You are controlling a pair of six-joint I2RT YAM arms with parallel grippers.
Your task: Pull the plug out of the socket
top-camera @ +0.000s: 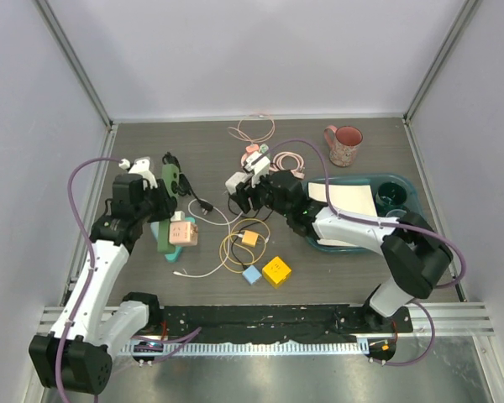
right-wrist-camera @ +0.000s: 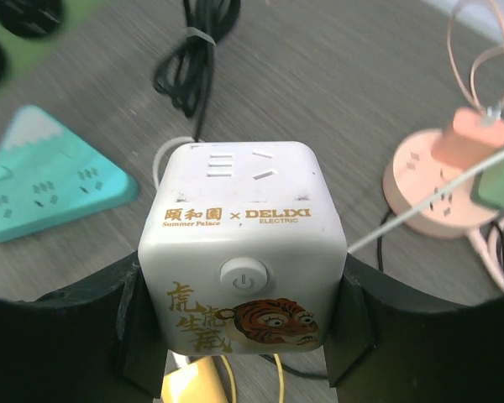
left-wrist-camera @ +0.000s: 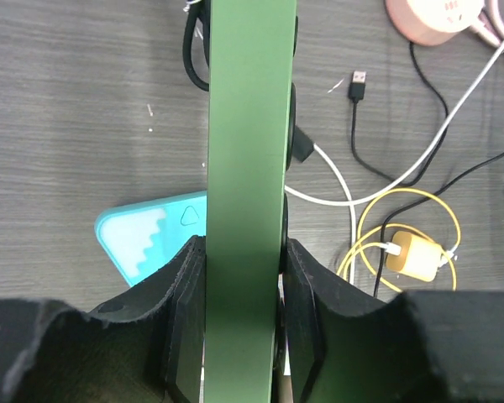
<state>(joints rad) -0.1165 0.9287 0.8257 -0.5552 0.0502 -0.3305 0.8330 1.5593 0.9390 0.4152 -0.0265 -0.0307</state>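
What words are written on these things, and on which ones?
"颐和园 Summer Palace × DELIXI ELECTRIC": white cube socket, front face.
Gold Chinese characters beside its tiger: "虎虎生威".
Power sign: its round button.
No text: green power strip, teal triangle socket.

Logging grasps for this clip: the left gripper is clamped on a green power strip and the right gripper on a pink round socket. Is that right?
Not quite. The left gripper is clamped on the green power strip, but the right gripper is clamped on a white cube socket, as the right wrist view shows; the pink round socket lies on the table.
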